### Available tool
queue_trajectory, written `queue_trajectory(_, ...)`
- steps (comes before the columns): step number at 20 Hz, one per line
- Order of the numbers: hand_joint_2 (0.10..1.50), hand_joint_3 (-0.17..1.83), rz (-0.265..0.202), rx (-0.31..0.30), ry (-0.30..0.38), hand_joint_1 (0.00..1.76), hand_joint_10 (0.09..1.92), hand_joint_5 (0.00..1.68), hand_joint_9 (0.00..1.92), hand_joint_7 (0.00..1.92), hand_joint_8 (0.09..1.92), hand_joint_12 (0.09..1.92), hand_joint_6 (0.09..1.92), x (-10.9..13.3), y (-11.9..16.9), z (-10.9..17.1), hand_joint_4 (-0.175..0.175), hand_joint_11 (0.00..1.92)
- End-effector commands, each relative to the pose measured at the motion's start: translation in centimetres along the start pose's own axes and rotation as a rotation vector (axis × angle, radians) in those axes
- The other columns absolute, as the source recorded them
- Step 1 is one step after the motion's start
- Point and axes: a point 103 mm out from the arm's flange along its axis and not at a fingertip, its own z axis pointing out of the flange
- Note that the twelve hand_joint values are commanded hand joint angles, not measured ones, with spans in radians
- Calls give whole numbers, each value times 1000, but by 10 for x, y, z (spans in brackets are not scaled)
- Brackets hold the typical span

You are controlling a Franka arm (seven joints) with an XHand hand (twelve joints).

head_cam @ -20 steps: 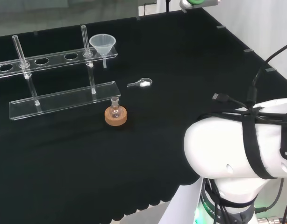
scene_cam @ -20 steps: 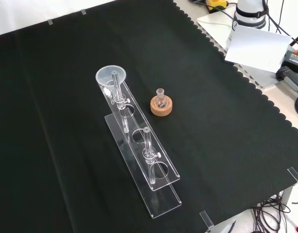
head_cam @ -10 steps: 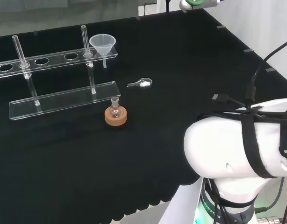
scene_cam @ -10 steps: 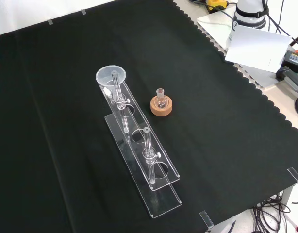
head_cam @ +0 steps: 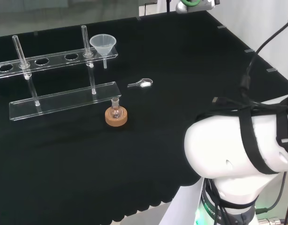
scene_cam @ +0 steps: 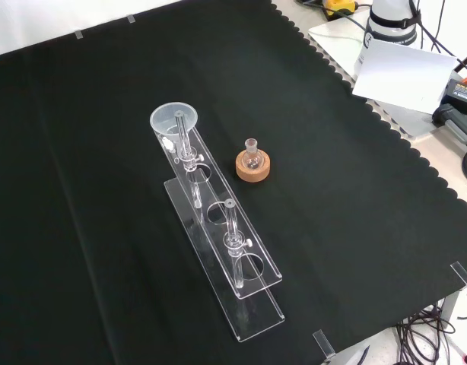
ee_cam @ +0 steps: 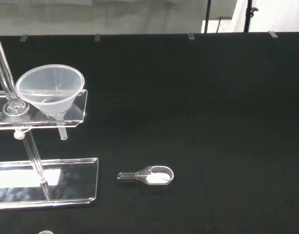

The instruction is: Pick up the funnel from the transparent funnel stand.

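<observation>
Head view, near to far: the arm's white link [head_cam: 238, 154] looms closest, a small flask on its cork ring [head_cam: 116, 116] sits mid-counter, and the funnel [head_cam: 102, 44] rests untouched in the transparent funnel stand [head_cam: 55, 58]. Pickup not yet begun; I cannot tell the robot hand's state.

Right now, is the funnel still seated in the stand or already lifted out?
Seated: the funnel sits upright in the stand's end hole, spout hanging below the shelf.
</observation>
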Motion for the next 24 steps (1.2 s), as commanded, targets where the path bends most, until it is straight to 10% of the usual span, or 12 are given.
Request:
queue_trajectory(1, 1183, 410, 3, 11, -9, 0, 653, 234, 126, 13, 524, 1339, 87, 8, 35, 12, 7, 0)
queue_trajectory(24, 1093, 318, -166, 139, -61, 105, 691, 230, 168, 61, 571, 1339, 87, 83, 149, 79, 0, 0)
